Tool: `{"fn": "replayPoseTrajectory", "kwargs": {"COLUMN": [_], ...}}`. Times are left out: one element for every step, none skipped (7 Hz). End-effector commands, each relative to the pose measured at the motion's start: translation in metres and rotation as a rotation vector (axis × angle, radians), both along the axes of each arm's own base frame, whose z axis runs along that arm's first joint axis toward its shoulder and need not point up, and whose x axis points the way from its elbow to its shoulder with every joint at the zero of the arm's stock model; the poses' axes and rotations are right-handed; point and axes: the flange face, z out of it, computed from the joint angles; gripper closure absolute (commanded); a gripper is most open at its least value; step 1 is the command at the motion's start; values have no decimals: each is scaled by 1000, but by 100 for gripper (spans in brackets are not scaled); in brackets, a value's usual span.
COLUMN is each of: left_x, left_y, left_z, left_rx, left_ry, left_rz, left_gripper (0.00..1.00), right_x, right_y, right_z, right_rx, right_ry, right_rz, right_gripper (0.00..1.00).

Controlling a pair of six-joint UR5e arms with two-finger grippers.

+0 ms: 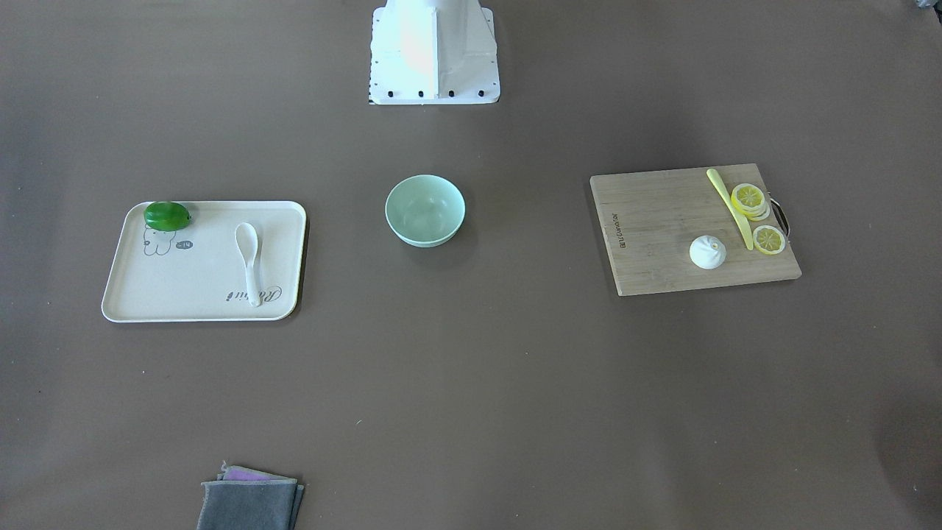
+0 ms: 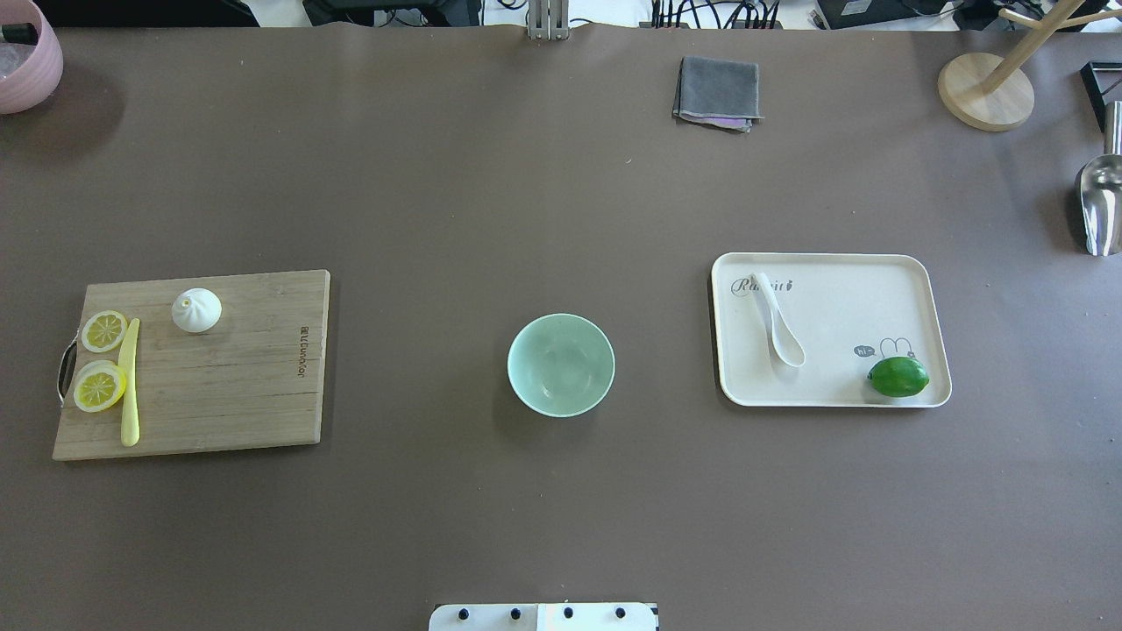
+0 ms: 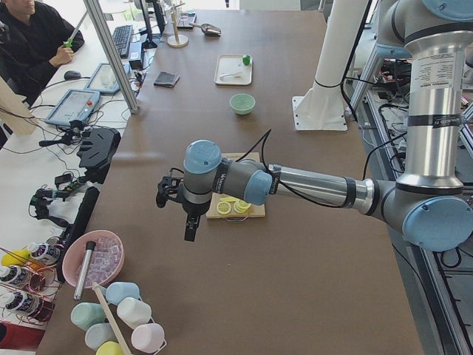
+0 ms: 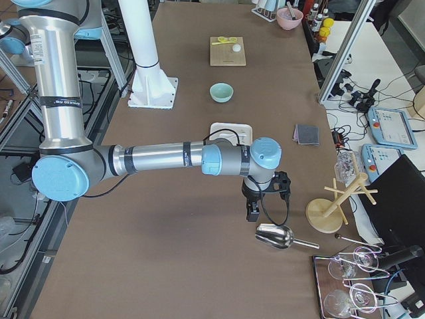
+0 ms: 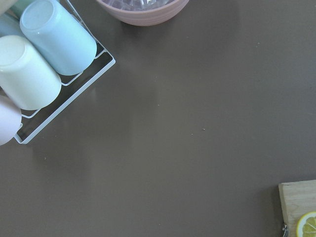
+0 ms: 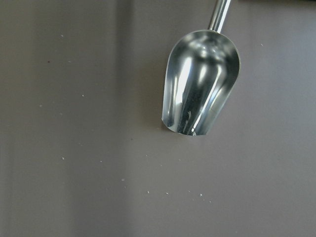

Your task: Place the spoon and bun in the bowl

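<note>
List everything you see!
bowl: one, mint, middle
spoon: one, white, on tray
bun: one, white, on cutting board
tray: one, cream, robot's right
fruit: one, green, tray corner
cutting board: one, wooden, robot's left
lemon slices: several, yellow, board's end
knife: one, yellow, beside slices
cloths: pile, grey, far edge
scoop: one, silver, right end
stand: one, wooden, far right
basin: one, pink, far left
cups: several, pastel, left end
left gripper: one, dark, past board
right gripper: one, dark, near scoop

Both arms stretched out level, wrists bent downward. The left tool (image 3: 191,231) and right tool (image 4: 252,212) pointed down; their opening was unclear.
</note>
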Motion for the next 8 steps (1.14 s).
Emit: {"fn": "replayPoseTrajectory", "kwargs": {"left_x": [55,76,98,114,142,155,163,177], "left_y": [-26,-28,-30,-38,-51,-53,-52,-48], "left_z": [-42,-51,-60,-81,-89,-85,-89,-93], "left_rx": [96,168,166,207,210,183,187,197], "left_ry": [9,22,61,101,115,128,147,166], "left_rz": [104,137,105,87,116,112,103,113], "left_gripper": [2,2,2,2,2,2,2,2], "right_x": [-52,-79,-106,-133,-167,-197,-232,-274], "right_y": [-17,-19,-19,-19,-15,-21,-21,-11], "right_z": [-27,-32,-43,-58,-72,-90,-118,-129], "right_rx": [157,219,303,289,310,248,238,258], "right_ry": [-25,-37,-61,-104,-138,-151,-173,-174], "right_rz": [-94,-144,-163,-125,-172,-125,-82,-87], "right_gripper": [0,0,0,0,0,0,0,0]}}
